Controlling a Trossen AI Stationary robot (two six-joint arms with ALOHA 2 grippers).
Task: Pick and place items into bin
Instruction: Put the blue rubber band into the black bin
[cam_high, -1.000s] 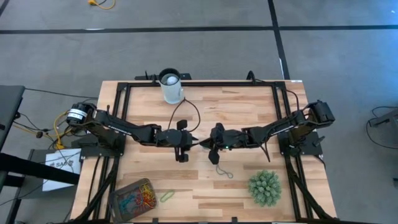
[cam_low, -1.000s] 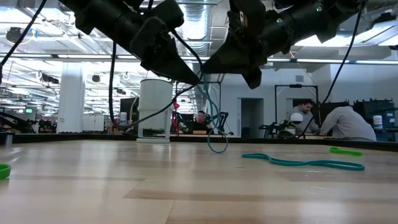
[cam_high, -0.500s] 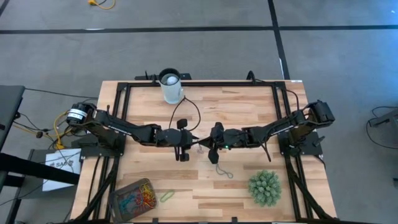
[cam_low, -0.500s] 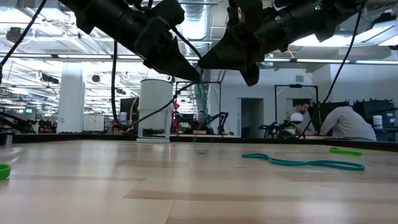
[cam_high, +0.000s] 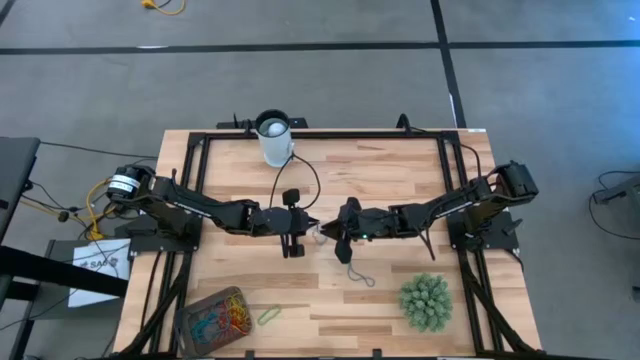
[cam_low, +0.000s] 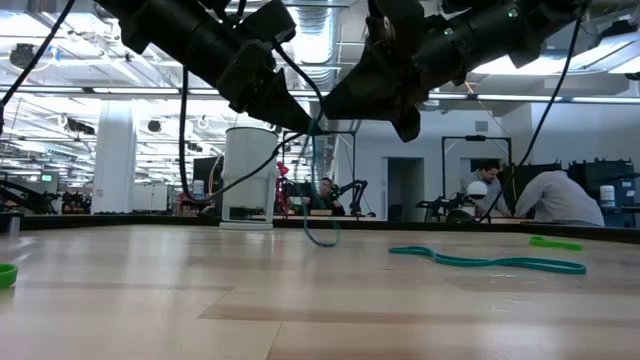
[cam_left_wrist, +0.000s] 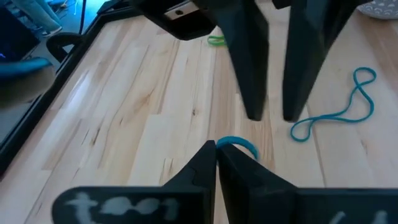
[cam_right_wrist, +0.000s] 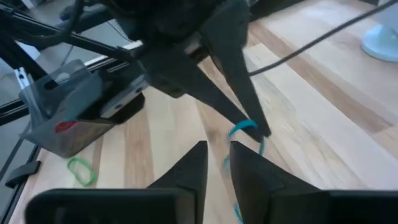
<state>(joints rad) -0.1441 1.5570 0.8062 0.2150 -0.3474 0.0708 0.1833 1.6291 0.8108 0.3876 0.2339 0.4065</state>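
The teal band has passed from the right arm to the left since a second ago: the left gripper has its fingers pressed together on the band's top, holding it above the middle of the counter, while the right gripper, tip to tip with it, has let its fingers part slightly. Another teal band lies just right of centre. The bin, full of coloured bands, sits at the near left corner beside a green band.
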